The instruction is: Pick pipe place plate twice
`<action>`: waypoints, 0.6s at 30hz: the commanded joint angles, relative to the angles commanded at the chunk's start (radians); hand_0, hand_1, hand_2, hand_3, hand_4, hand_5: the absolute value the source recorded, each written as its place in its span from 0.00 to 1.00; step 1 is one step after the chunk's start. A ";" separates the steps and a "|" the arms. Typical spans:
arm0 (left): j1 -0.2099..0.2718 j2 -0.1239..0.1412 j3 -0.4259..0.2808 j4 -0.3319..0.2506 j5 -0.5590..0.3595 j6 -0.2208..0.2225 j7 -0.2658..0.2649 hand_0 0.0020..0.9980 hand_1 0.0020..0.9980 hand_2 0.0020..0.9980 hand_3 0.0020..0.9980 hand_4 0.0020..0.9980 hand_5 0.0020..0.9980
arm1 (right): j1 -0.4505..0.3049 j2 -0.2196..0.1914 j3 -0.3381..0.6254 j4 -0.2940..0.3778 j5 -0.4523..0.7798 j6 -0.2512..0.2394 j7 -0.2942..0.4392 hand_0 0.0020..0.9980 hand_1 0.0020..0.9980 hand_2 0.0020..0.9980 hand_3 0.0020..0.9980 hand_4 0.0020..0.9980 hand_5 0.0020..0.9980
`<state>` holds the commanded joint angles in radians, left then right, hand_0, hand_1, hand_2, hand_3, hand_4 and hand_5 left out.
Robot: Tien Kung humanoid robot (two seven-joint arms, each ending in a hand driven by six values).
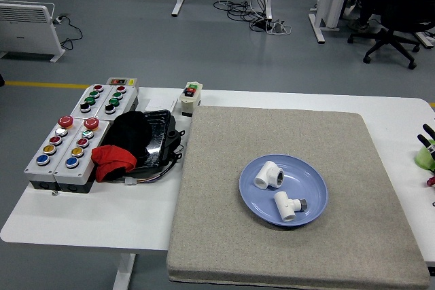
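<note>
A blue plate (312,183) lies on the grey mat, at about its middle. Two white pipe fittings rest in it: an elbow piece (268,175) at the upper left and a tee piece (286,205) toward the front. Nothing touches them. Only a black sliver of my right hand (429,134) shows at the picture's right edge, well away from the plate. My left arm is out of view.
The grey mat (224,236) covers the table's middle and right. On the left stand button boxes (68,147), a black tray (158,142) with black and red cloth (112,159), and a small switch box (191,97). A green object (426,159) sits at the right edge.
</note>
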<state>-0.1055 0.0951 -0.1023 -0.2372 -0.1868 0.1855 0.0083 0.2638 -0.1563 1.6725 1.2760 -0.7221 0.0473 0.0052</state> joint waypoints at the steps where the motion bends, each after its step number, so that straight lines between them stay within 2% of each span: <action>1: 0.000 0.000 -0.001 0.000 0.000 0.000 0.000 0.63 0.58 0.58 0.59 0.28 1.00 | 0.000 0.000 -0.001 0.000 0.003 -0.002 0.001 0.91 0.85 0.93 0.93 0.60 0.81; 18: -0.003 -0.001 0.004 -0.001 -0.004 0.000 -0.001 0.63 0.58 0.58 0.59 0.28 1.00 | 0.000 0.008 -0.007 -0.012 0.020 -0.010 -0.002 0.92 0.86 0.94 0.93 0.60 0.82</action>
<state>-0.1084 0.0941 -0.0984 -0.2377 -0.1911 0.1853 0.0069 0.2641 -0.1483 1.6652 1.2643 -0.7024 0.0371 0.0029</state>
